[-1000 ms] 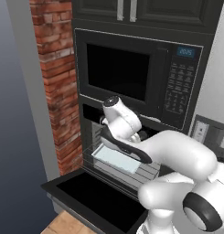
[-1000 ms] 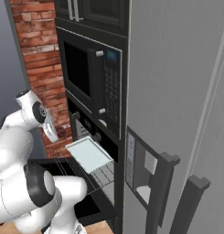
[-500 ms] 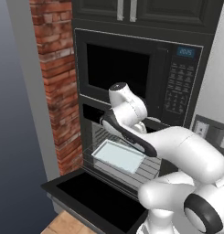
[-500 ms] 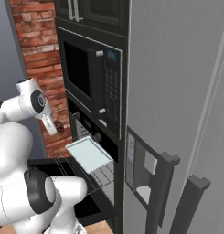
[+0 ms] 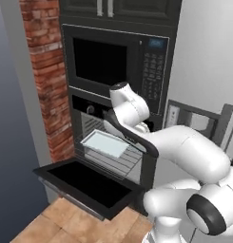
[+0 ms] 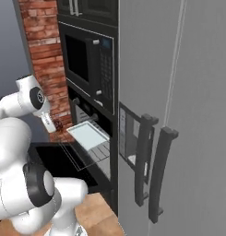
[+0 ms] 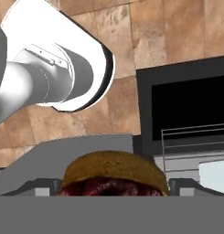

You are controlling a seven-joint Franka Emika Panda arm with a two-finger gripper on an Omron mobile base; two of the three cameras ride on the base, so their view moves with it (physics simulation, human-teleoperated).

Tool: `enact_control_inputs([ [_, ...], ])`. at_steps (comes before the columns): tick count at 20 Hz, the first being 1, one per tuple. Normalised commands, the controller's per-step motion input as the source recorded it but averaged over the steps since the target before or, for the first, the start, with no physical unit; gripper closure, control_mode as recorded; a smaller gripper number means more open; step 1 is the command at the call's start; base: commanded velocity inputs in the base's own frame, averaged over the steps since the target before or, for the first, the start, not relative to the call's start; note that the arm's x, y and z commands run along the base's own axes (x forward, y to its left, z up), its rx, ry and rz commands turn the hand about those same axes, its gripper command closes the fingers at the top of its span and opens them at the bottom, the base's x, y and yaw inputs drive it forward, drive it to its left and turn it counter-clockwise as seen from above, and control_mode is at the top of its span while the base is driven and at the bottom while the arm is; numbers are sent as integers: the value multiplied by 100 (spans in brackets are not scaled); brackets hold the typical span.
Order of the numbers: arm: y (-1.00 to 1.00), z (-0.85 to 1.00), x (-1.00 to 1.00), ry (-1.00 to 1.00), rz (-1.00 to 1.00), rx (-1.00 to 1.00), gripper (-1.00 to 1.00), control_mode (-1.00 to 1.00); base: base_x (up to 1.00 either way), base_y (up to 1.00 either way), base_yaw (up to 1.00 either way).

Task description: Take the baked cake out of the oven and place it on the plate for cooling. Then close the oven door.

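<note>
In the left base view, the black built-in wall oven (image 5: 91,109) stood with its wide black drop-down oven door (image 5: 84,182) lowered flat, so closing was left to do. In the right base view, the two-finger gripper (image 6: 50,125) hung outside the cavity, above that door. In the hand view, a round brown-topped cake with a dark red underside (image 7: 114,171) sat between the wide-spread jaws, apparently gripped. By my judgement it was out of the oven but not yet plated.

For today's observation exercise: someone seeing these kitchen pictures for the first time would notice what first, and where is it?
The oven door hangs wide open, dropped flat over the tiled floor, with a wire rack pulled out above it carrying a pale tray. In the hand view, a brown cake with a dark red underside sits between the wide-set jaws.
</note>
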Motion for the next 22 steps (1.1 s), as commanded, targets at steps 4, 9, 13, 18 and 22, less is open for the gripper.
enact_control_inputs([
  [4, 0, 0, 0, 0, 0, 0, 100, 100, -100, -50, -7],
  [9, 0, 0, 0, 0, 0, 0, 100, 100, -100, -77, -9],
  [13, 0, 0, 0, 0, 0, 0, 100, 100, -100, -95, -7],
  [18, 0, 0, 0, 0, 0, 0, 100, 100, -91, -100, -2],
  [22, 0, 0, 0, 0, 0, 0, 100, 100, -36, -100, 0],
])
